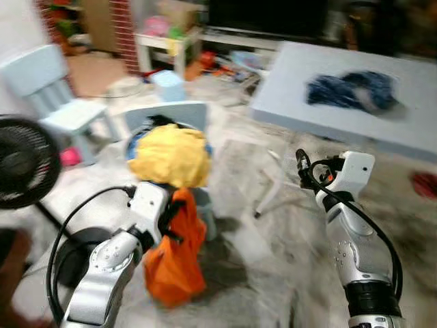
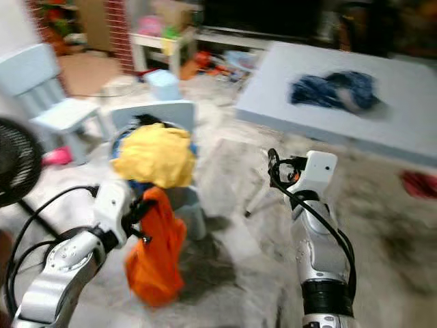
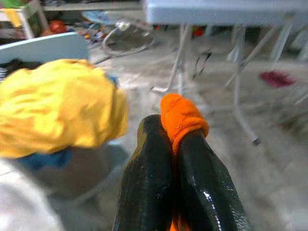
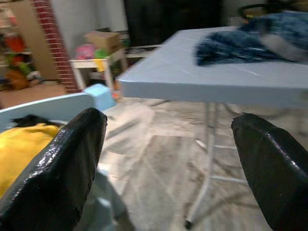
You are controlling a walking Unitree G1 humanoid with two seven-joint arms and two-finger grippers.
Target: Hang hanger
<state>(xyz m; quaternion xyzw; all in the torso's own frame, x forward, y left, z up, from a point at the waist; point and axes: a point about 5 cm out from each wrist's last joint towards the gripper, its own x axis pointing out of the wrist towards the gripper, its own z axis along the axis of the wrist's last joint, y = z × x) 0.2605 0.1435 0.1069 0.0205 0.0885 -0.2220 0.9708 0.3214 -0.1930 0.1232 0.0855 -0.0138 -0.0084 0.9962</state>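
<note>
My left gripper [image 3: 173, 130] is shut on an orange garment [image 1: 176, 260] that hangs down from it, low in front of me on the left. A fold of the orange cloth [image 3: 183, 115] sticks out between the black fingers. Just beyond it, a yellow cloth [image 1: 169, 156] lies heaped over other clothes on a pale blue chair [image 1: 174, 113]. My right gripper [image 4: 168, 130] is held up on the right, open with nothing between its fingers, pointing toward the pale blue folding table [image 1: 328, 68]. The head views are blurred.
A dark blue cloth [image 1: 351, 89] lies on the table. A black fan [image 1: 24, 164] stands at my left, a small blue chair [image 1: 61, 102] behind it. Toys and a low white table [image 1: 164, 44] clutter the back. Something red [image 1: 425, 183] lies on the floor at right.
</note>
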